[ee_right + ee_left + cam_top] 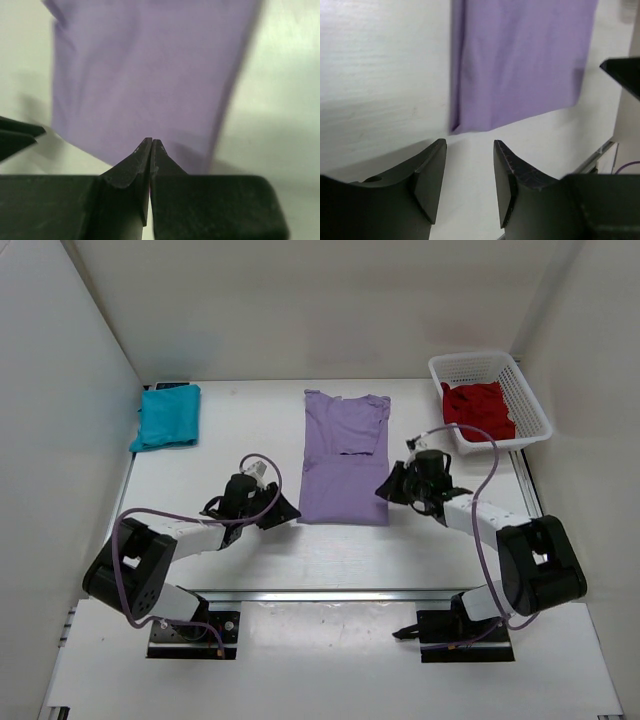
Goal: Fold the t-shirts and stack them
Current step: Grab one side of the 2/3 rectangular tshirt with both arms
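Observation:
The lavender t-shirt point(343, 457) lies flat mid-table as a long strip, sleeves folded in. My left gripper point(285, 510) sits low just off its near left corner. In the left wrist view it point(470, 145) is open over bare table, with the shirt's corner point(520, 60) just ahead. My right gripper point(385, 488) is at the shirt's right edge. Seen from the right wrist, it point(151, 141) is shut, with no cloth showing between the tips and the lavender cloth point(145, 65) beyond. The teal t-shirt point(167, 416) lies folded at the back left. The dark red t-shirt point(478, 410) is bunched in the basket.
A white mesh basket point(533, 405) stands at the back right against the wall. White walls close in the table on three sides. A metal rail point(340, 593) runs along the near edge by the arm bases. Purple cables loop from both arms.

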You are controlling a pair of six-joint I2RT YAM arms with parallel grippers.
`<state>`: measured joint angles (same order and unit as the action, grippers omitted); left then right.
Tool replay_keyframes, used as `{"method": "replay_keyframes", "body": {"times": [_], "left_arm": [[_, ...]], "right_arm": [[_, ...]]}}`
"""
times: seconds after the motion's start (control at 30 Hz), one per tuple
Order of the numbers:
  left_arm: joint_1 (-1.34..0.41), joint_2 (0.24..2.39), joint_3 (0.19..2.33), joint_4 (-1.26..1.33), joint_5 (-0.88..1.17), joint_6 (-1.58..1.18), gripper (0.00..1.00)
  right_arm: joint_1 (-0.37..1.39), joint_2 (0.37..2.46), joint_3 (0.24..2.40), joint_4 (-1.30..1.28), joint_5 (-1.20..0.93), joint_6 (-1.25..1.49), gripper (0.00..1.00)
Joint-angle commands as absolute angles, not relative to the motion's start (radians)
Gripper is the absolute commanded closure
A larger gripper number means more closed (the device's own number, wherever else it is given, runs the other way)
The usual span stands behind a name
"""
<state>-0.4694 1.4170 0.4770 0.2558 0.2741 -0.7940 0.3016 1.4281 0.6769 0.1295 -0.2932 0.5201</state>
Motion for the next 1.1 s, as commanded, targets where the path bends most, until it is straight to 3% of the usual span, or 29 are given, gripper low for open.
{"method": "replay_keyframes", "body": {"times": [0.0, 0.2, 0.3, 0.37, 0.5, 0.57, 0.7, 0.8, 1.0, 1.07], "left_arm": [[-0.460, 1.437, 0.457, 0.251, 0.275, -0.792, 0.47], [-0.460, 1.486, 0.466, 0.296, 0.302, -0.817, 0.37], [-0.463, 1.514, 0.476, 0.290, 0.296, -0.816, 0.40], [-0.465, 1.513, 0.469, 0.308, 0.285, -0.822, 0.45], [-0.465, 1.520, 0.456, 0.308, 0.268, -0.825, 0.54], [-0.466, 1.526, 0.460, 0.324, 0.276, -0.837, 0.57], [-0.480, 1.545, 0.471, 0.339, 0.276, -0.851, 0.67], [-0.494, 1.543, 0.479, 0.342, 0.267, -0.853, 0.74], [-0.497, 1.557, 0.488, 0.341, 0.256, -0.857, 0.93], [-0.499, 1.545, 0.485, 0.331, 0.239, -0.859, 0.94]], "right_arm": [[0.285, 1.371, 0.560, 0.179, -0.310, 0.541, 1.00], [0.261, 1.344, 0.408, 0.242, -0.337, 0.560, 1.00], [0.265, 1.322, 0.387, 0.235, -0.347, 0.557, 0.99], [0.270, 1.278, 0.384, 0.224, -0.328, 0.552, 0.91], [0.255, 1.174, 0.345, 0.212, -0.278, 0.552, 0.65], [0.220, 1.178, 0.325, 0.221, -0.319, 0.564, 0.62], [0.250, 1.232, 0.321, 0.224, -0.314, 0.566, 0.62], [0.267, 1.293, 0.321, 0.265, -0.350, 0.584, 0.67], [0.261, 1.330, 0.321, 0.321, -0.379, 0.601, 0.92], [0.267, 1.321, 0.313, 0.318, -0.367, 0.603, 0.94]]}}
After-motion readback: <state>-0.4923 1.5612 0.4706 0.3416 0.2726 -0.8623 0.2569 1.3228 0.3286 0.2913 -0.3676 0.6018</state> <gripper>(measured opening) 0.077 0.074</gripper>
